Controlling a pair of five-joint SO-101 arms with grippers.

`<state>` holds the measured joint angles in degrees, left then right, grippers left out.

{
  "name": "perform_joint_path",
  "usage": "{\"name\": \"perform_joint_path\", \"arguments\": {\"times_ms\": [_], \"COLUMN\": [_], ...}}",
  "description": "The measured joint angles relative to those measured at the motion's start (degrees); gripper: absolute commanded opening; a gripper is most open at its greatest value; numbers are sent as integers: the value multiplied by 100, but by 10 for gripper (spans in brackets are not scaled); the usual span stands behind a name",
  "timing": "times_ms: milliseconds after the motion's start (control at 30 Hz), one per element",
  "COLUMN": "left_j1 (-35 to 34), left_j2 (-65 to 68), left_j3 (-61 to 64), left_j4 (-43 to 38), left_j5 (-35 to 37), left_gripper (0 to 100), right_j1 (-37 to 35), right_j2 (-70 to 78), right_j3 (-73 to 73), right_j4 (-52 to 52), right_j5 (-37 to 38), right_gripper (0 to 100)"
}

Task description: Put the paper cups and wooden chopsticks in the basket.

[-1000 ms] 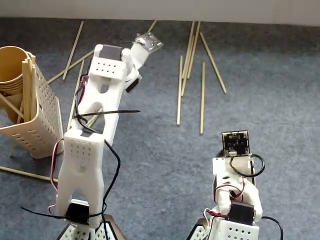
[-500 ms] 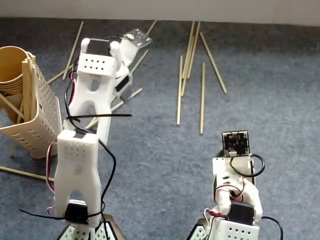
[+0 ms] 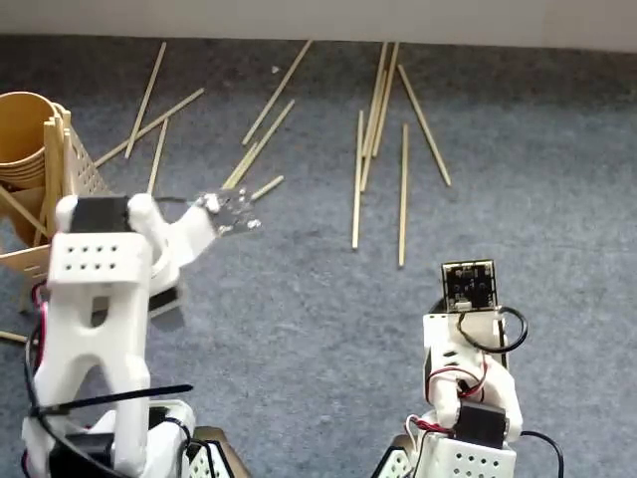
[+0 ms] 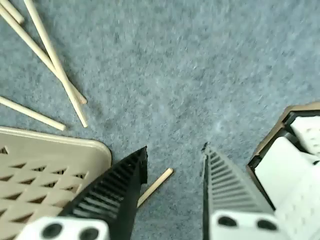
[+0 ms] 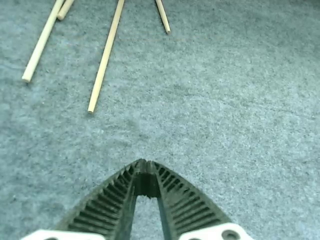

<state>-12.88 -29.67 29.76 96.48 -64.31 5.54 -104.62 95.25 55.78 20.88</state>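
A: Left gripper (image 4: 175, 150), state?

B: Jaws wide apart, nothing between them. It hangs low over the desk (image 4: 200, 75), just beside a corner of the basket (image 4: 55, 142).

A: Nearest target?

B: One stray chopstick (image 4: 156, 184). Its end lies on the desk between the jaws, near the basket corner. The rest is hidden behind the dark jaw. The crossed chopsticks (image 4: 56, 65) lie farther out.

A: How to take it cleanly?

B: Judgement only:
- Turn the wrist so the jaws straddle the stick crosswise.
- Lower until the tips almost meet the desk.
- Close a little in from the end, so it cannot pivot out.
- Keep the dark jaw off the basket wall, since a nudge could shift the basket.
- Lift straight before swinging over the rim.

A: Right gripper (image 5: 146, 182)?

B: Closed on nothing, over bare desk. Two long chopsticks (image 5: 106, 55) lie ahead of it, apart from the tips.

A: Basket contents, high view?

B: The paper cups (image 3: 25, 129) are stacked inside, with several upright sticks (image 3: 58, 164) beside them. The loose chopsticks (image 3: 403, 194) lie scattered across the far desk. Cups look done; most of the sticks remain.
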Motion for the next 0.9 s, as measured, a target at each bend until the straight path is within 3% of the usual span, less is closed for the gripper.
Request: {"name": "perform_joint_path", "arguments": {"times_ms": [100,300,767,900], "left_j1": [-1108,-2716,-3095,-3490], "left_j2": [-563,-897,-905,-905], "left_j3": [958,2004,2585,2945], "left_j4": [-712,-2066,-3226,-3780], "left_j5": [-1020,-1178,-1178,-1178], "left_gripper": [185,186,238,236], "right_j1": [0,0,0,0], "right_j2": [0,0,0,0], "right_j3": [0,0,0,0], "right_j4": [0,0,0,0], "right_j5": [0,0,0,0], "right_gripper": [10,10,10,10]}}
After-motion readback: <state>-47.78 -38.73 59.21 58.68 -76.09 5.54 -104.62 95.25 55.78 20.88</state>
